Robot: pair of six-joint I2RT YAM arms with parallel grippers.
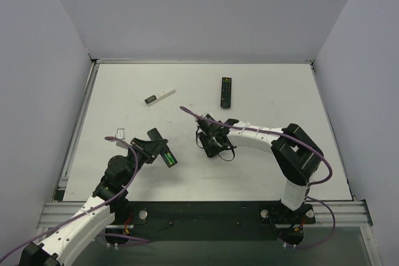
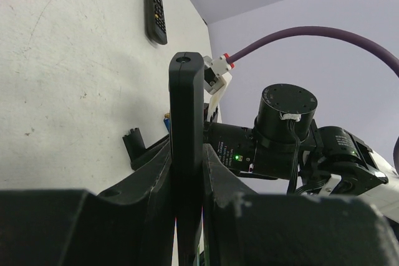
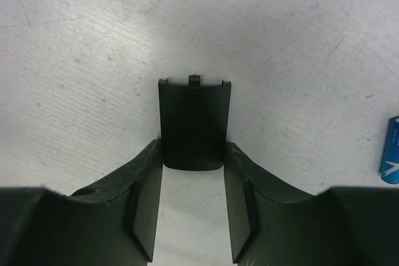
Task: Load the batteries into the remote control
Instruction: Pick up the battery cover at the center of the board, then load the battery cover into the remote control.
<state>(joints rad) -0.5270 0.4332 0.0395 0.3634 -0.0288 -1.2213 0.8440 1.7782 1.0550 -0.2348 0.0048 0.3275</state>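
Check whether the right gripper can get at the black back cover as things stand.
Yes: the right gripper already holds the back cover between its jaws; the blue battery lies well aside.

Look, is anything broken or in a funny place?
Nothing looks broken. The small black plastic back cover is held between the right arm's jaws, not on the slim matte-black remote control bar, which the left arm's jaws hold up edgewise. A small blue cylindrical battery lies loose near the cover.
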